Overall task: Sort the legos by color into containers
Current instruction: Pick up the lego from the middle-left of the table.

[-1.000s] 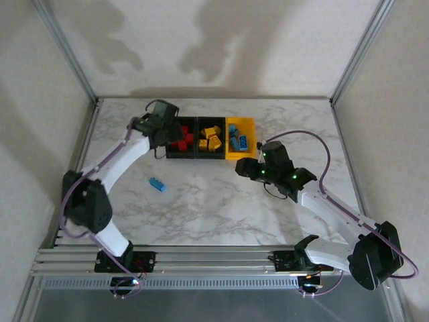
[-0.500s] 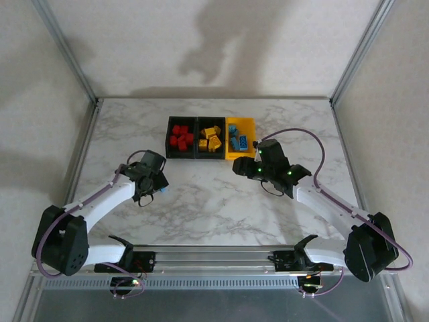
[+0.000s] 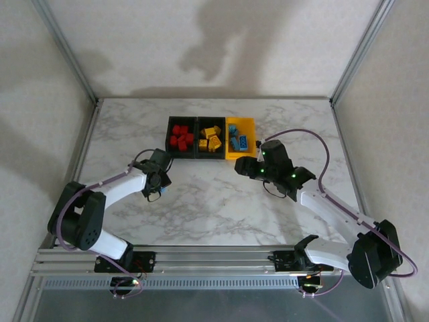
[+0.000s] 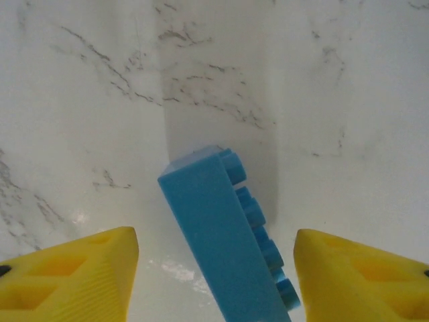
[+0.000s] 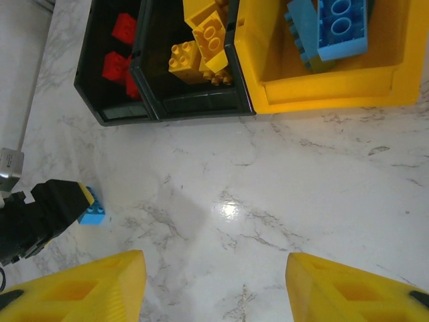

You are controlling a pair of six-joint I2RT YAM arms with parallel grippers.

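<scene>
One blue lego (image 4: 224, 235) lies on its side on the marble table, studs facing right. My left gripper (image 4: 214, 285) is down over it, open, with a yellow fingertip (image 4: 74, 275) on each side and a gap to the brick on both. In the top view that left gripper (image 3: 161, 187) is at centre left. The containers stand in a row at the back: a black bin (image 3: 168, 137) with red legos, a black bin (image 3: 210, 155) with yellow legos, and a yellow bin (image 3: 240, 156) with blue legos. My right gripper (image 3: 242, 166) hovers open and empty in front of the yellow bin.
The right wrist view looks down on bare marble between its fingers (image 5: 355, 288), with the yellow bin (image 5: 328, 94) and black bins (image 5: 201, 104) ahead and the blue lego (image 5: 92, 208) at left. Metal frame posts (image 3: 80, 74) and walls border the table.
My left arm has come from the red-lego bin forward to the blue lego on the table and lowered around it, jaws narrowing. The right arm has barely moved.
</scene>
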